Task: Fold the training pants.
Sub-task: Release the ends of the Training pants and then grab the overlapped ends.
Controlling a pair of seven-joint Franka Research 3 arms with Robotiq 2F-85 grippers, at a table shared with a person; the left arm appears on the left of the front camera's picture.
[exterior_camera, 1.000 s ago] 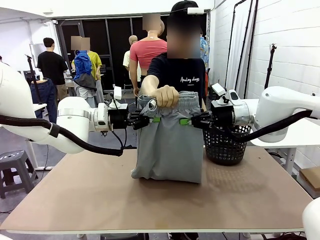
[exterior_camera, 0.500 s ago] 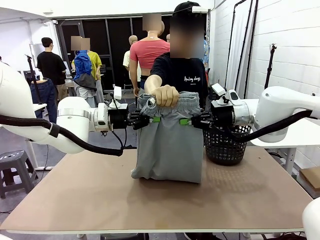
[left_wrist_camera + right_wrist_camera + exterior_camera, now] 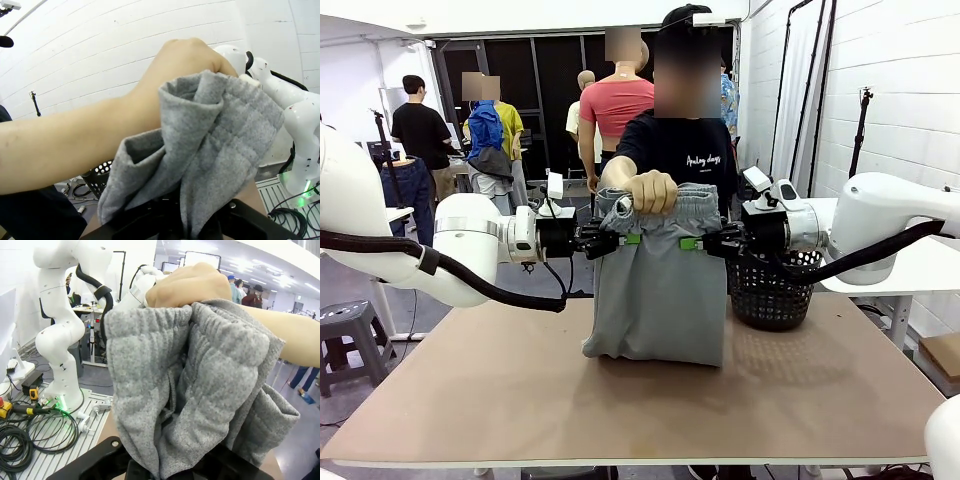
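In the front view the training pants point(image 3: 660, 290) hang upright in the middle of the frame. The gathered waistband is at the top and the lower edge hangs straight over the brown surface point(image 3: 620, 400). The left tool point(image 3: 620, 239) comes in from the left of the frame and is clamped on the left side of the grey fabric, just below the waistband. The right tool point(image 3: 695, 243) comes in from the right and is clamped on the right side at about the same height. Between the two tools, slightly higher, the person's hand point(image 3: 653, 191) closes in a fist around the top of the waistband, toward its left corner. A black mesh basket point(image 3: 770, 290) stands on the surface just right of the pants, behind the right arm.

In the left wrist view grey fabric rises from between the tool's dark fingers at the bottom centre, and the fist holds the ribbed waistband at the upper middle. In the right wrist view folds of the same fabric cover the tool's fingers at the bottom edge, with the fist at the top centre.
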